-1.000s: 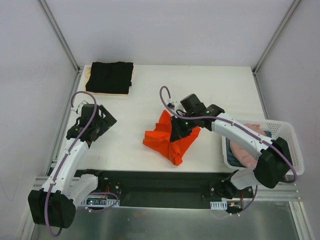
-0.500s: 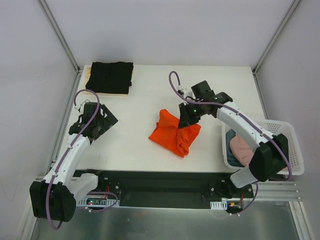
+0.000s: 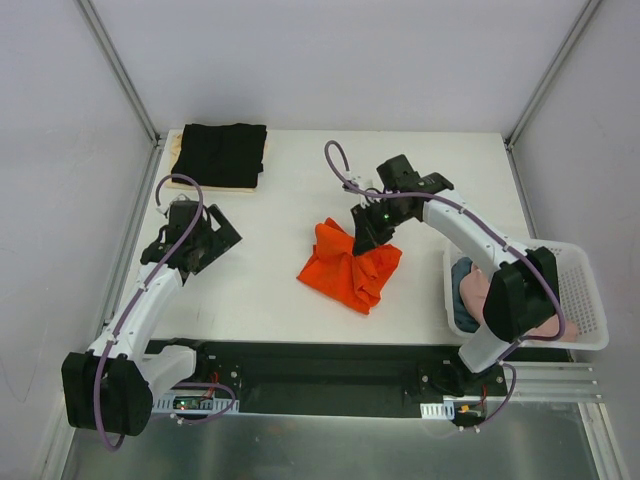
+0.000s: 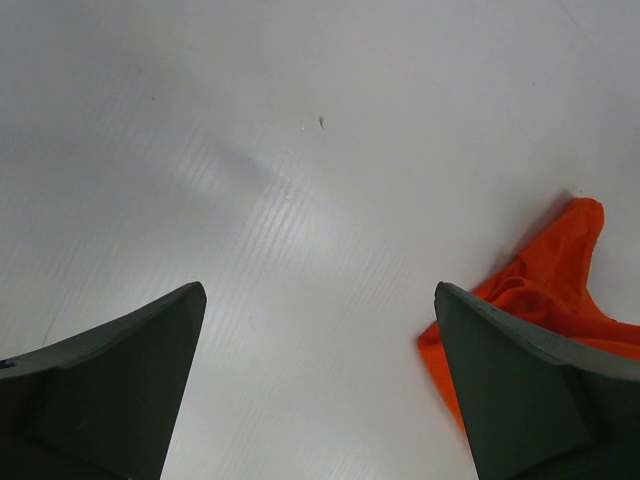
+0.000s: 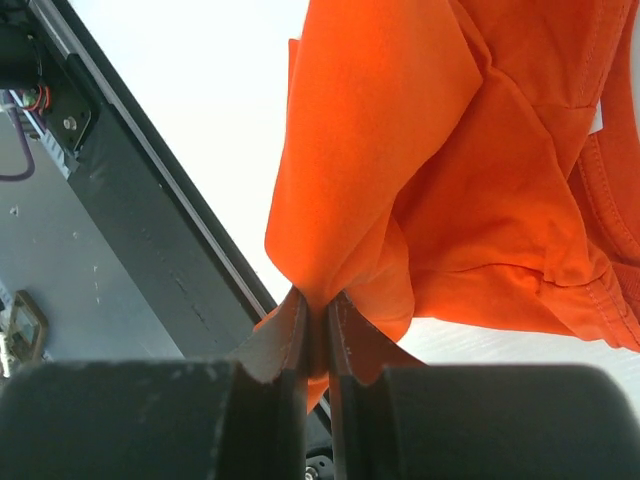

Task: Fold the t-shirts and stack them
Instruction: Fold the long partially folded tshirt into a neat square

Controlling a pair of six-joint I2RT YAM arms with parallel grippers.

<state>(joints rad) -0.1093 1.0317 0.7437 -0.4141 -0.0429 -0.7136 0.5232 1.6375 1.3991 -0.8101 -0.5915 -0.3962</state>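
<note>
My right end effector [image 5: 317, 302] pinches a fold of the soft, light, limp orange-red t-shirt [image 5: 400, 170]; preferred hold: a hem edge.

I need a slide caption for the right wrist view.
Right gripper shut on a fold of the orange-red t-shirt.

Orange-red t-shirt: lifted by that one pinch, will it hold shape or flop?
Likely floppy: the orange-red t-shirt hangs in loose folds from the right gripper, shut on a small pinch. Probably light, since that pinch raises it. Its crumpled rest may drag across the table rather than slide flat.
</note>
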